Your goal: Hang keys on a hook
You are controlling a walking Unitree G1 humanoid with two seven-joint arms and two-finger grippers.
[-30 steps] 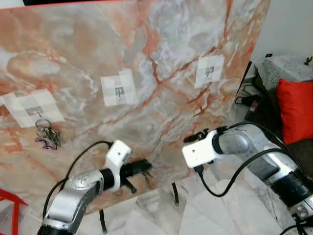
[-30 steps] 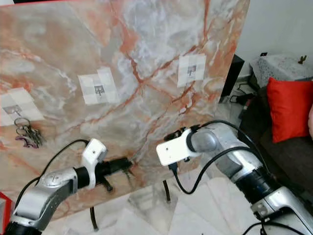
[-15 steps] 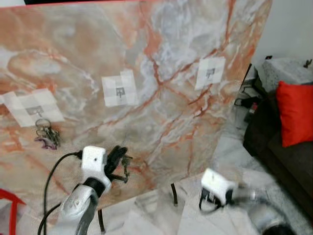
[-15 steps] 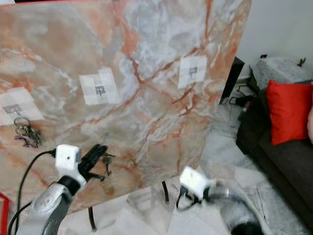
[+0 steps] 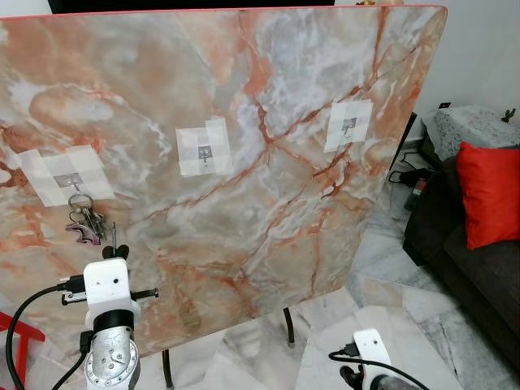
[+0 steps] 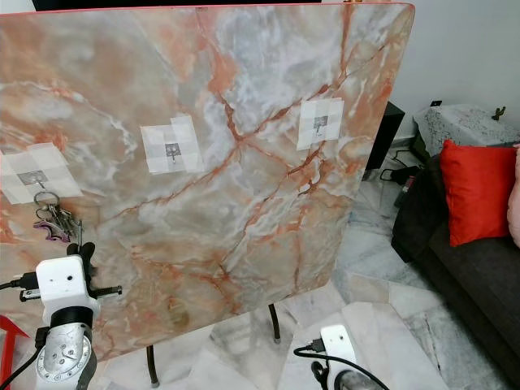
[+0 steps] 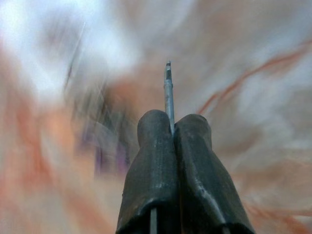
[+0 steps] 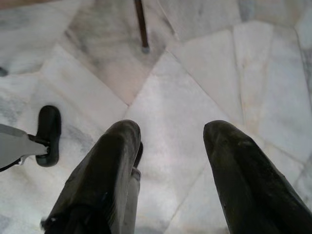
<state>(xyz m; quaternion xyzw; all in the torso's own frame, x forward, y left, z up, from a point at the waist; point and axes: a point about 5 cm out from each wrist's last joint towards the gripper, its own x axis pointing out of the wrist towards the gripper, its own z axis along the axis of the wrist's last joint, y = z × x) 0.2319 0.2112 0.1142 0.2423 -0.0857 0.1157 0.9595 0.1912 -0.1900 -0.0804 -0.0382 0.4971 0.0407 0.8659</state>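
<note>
Marble board (image 5: 268,122): left pincer (image 7: 170,127) (risen) clamps seemingly a key (image 7: 168,87); right pincer (image 8: 168,161) dropped, spread.

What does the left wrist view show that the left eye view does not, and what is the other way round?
Left wrist view alone: the left gripper seen close, fingers pressed together on a thin metal key that sticks out past the tips.
Left eye view alone: two empty taped hooks, a red cushion, and the right arm low by the floor.
Both: the left gripper before a hanging bunch of keys and the orange-veined marble board, blurred in the wrist view.
</note>
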